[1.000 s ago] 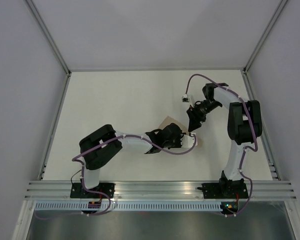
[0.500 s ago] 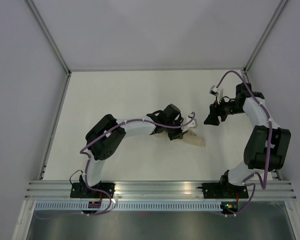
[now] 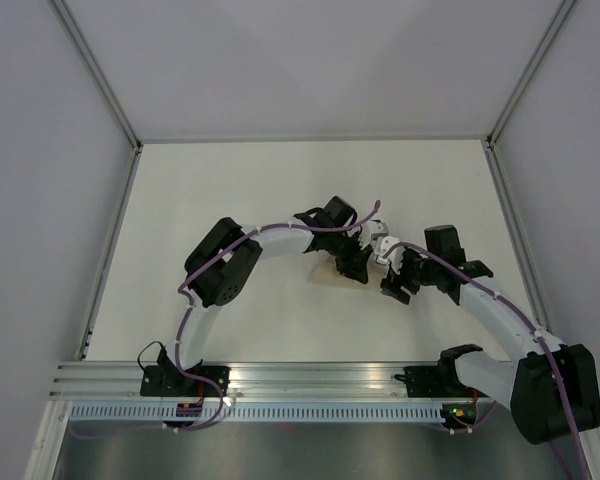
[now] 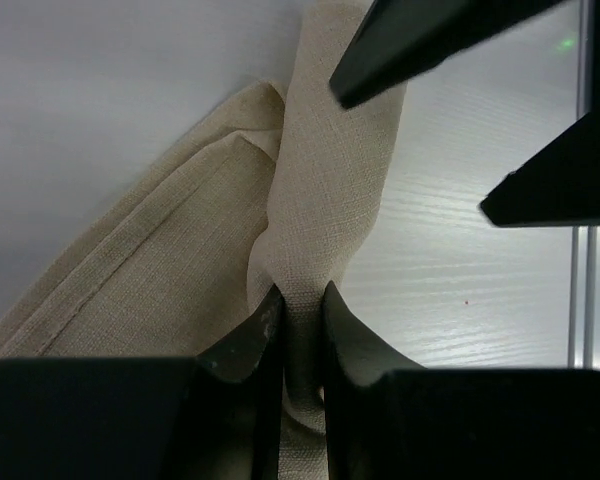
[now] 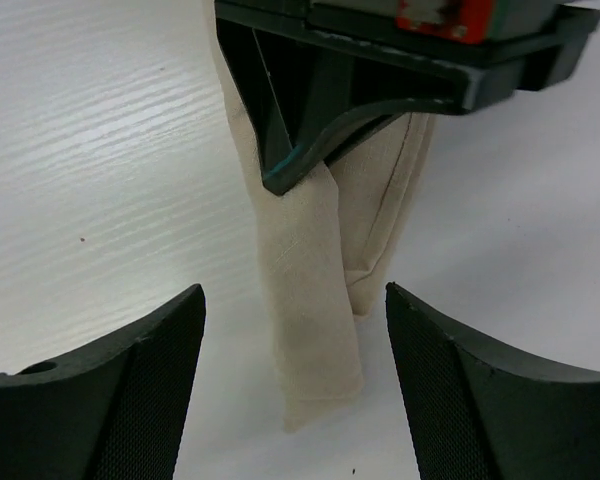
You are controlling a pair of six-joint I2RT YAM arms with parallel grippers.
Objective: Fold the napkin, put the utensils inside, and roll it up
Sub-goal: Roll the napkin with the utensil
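Napkin (image 4: 320, 200) clamped between left fingers (image 4: 248, 348); right fingers (image 5: 110, 400) wide apart beside napkin end.

Napkin (image 4: 320, 180) on table (image 3: 230, 190), fold between jaws of left gripper (image 4: 300, 302)

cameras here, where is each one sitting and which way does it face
Top external: above and behind the bases, looking down at the table; both arms show, close together at the napkin.
Left wrist: on the left arm, looking out past the left end effector, shut on a napkin fold.
Right wrist: on the right arm, looking past the open right end effector at the napkin.
Shared: both wrist views show the napkin and the other arm's end effector.
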